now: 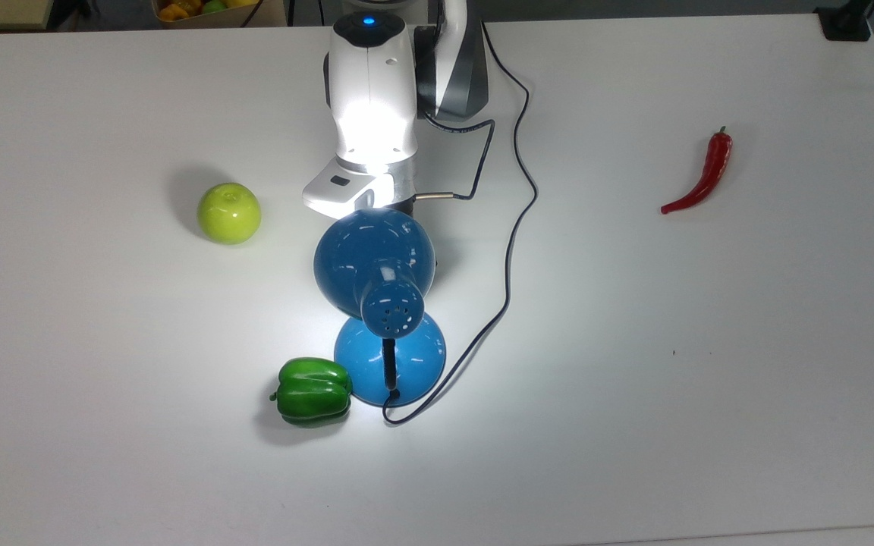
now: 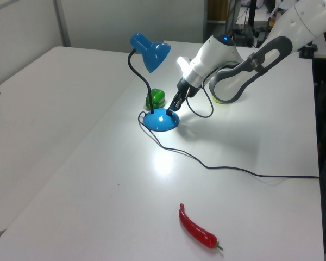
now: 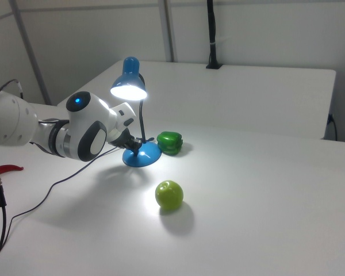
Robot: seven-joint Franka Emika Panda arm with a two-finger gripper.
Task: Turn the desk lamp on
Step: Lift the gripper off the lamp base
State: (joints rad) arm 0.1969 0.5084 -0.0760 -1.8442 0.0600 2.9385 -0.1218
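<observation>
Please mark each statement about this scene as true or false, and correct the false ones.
1. The desk lamp is lit. True.
2. The tool is at the lamp's round base. True.
3. The green pepper lies far from the lamp. False: it sits right beside the base.
4. The red chili rests on the lamp's base. False: it lies apart on the table.
5. The green apple stands alone on the table. True.

Top view looks down; left and right views face across the table.
</observation>
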